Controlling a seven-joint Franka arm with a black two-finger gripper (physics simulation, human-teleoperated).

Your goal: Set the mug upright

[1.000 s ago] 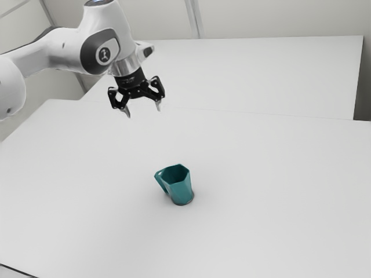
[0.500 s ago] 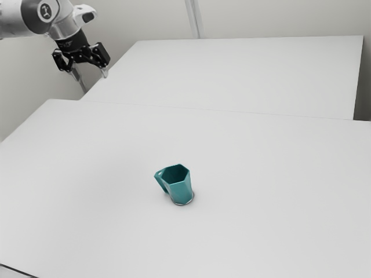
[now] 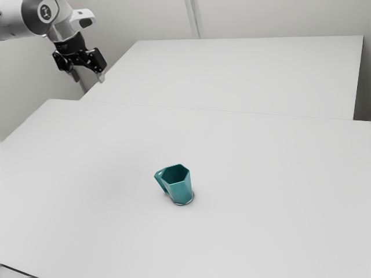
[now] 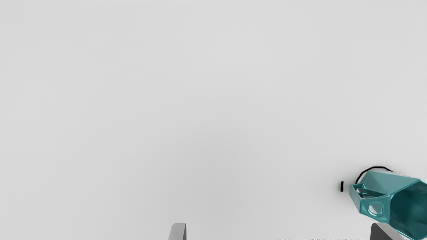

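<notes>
Mug (image 3: 181, 193), teal, one: upright on its base, mouth open upward, sides faceted; located on the table, a little short of the middle of the exterior view. Handle (image 3: 161, 182), matching teal, on the side toward the exterior view's left. Short black mark (image 4: 342, 186): on the table, near the handle, apart from it. Table (image 3: 278, 202), white, plain: supports the mug.

Gripper (image 3: 88, 76), black, two-fingered: raised, at the exterior view's upper left, well apart from the mug. Condition: released and empty, fingers (image 4: 177, 232) spread wide. In the wrist view the mug lies beyond one fingertip, off to that finger's side. Arm (image 3: 13, 20), white, with a dark joint cover: enters from the exterior view's left edge.

Second surface (image 3: 237, 75), white, broad: beyond the table, a thin seam between. Wall (image 3: 278, 17), pale grey: behind all, with a narrow upright strip (image 3: 195, 20).
</notes>
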